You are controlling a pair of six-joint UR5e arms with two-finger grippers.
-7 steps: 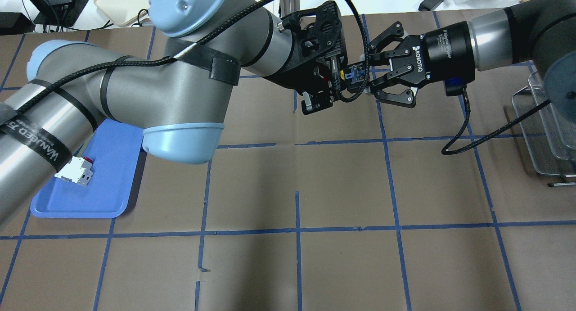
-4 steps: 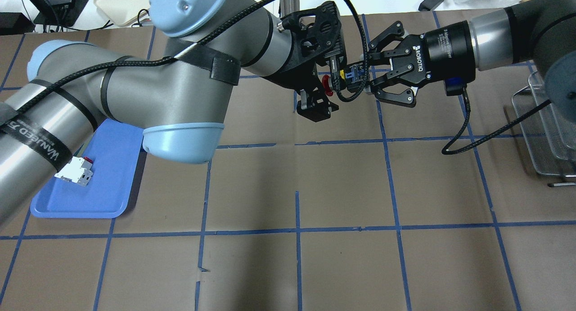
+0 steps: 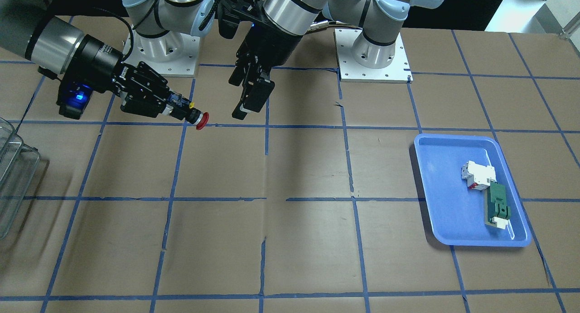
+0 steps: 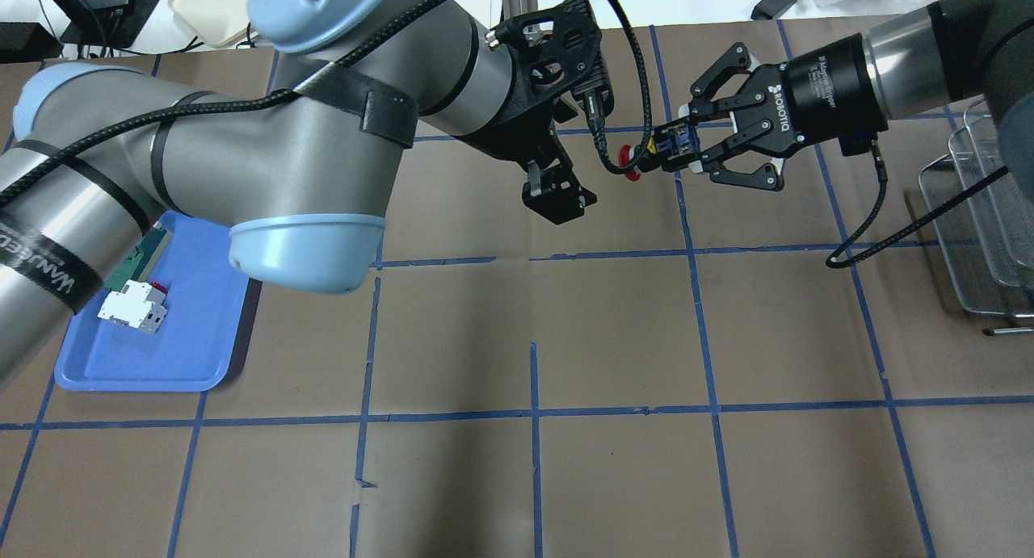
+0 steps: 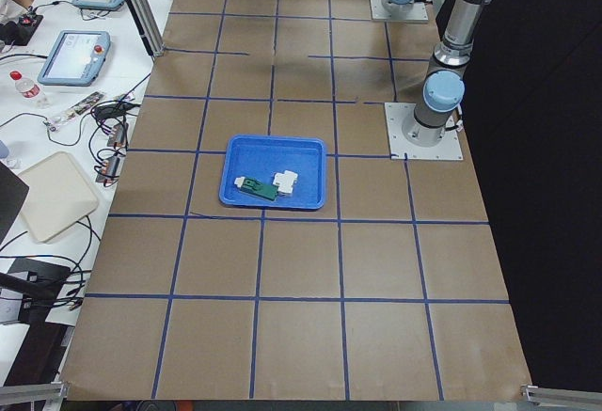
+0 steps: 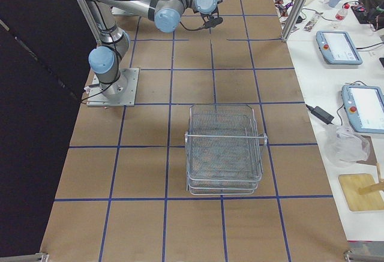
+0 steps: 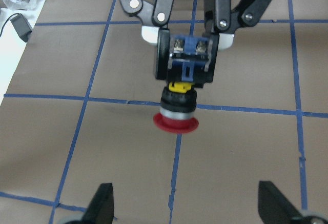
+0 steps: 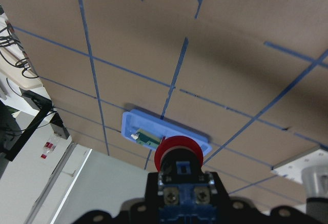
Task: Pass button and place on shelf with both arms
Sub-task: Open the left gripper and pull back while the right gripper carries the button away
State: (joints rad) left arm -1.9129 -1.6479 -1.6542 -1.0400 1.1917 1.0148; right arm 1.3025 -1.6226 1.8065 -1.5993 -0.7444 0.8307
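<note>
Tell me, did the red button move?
Yes. In the overhead view, the button shifted slightly right, toward the shelf, carried by the right gripper.

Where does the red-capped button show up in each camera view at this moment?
Front-facing: button upper left, in the right gripper.
Overhead: button upper centre-right.
Exterior left: not in view.
Exterior right: too small to tell.
Left wrist: button at centre.
Right wrist: button at bottom centre.
Shared landmark: the blue tray.
</note>
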